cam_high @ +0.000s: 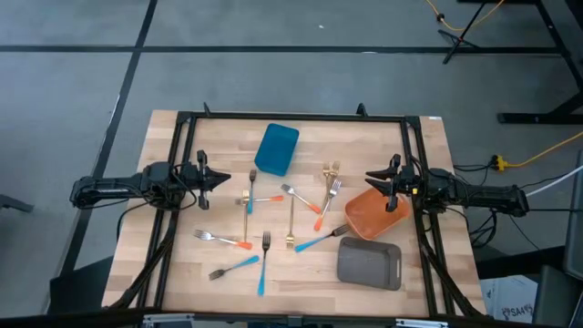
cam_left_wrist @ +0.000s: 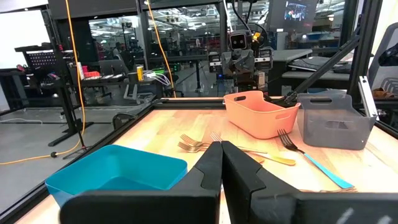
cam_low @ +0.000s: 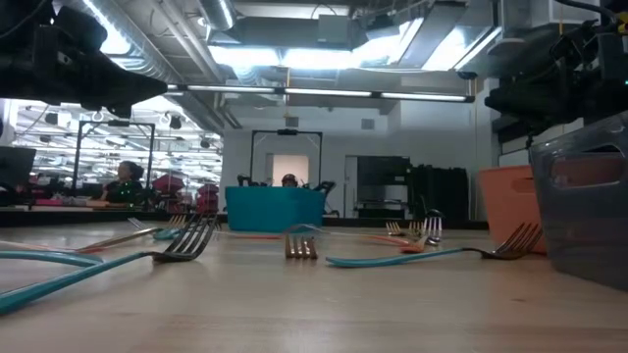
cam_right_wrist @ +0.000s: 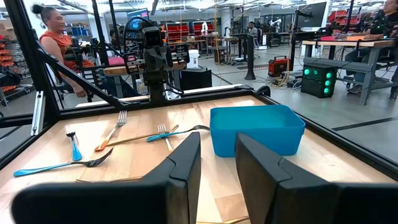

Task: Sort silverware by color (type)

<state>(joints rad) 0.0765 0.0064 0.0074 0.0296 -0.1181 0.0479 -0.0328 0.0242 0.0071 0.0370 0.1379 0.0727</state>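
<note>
Several forks lie flat and scattered on the middle of the wooden table (cam_high: 182, 273). Among them are an orange-handled one (cam_high: 223, 240), a blue-handled one (cam_high: 262, 264) and a gold one (cam_high: 291, 223). My left gripper (cam_high: 226, 179) hangs shut above the table's left side, level and pointing toward the forks, with nothing in it (cam_left_wrist: 221, 144). My right gripper (cam_high: 369, 178) hangs level above the right side, by the orange container (cam_high: 375, 213). A narrow gap shows between its fingers (cam_right_wrist: 217, 138), which are open on nothing.
A blue container (cam_high: 276, 148) stands at the far middle and a grey container (cam_high: 369, 262) at the near right, beside the orange one. A black frame (cam_high: 291, 116) borders the table. A person (cam_right_wrist: 56, 37) stands beyond the table's left side.
</note>
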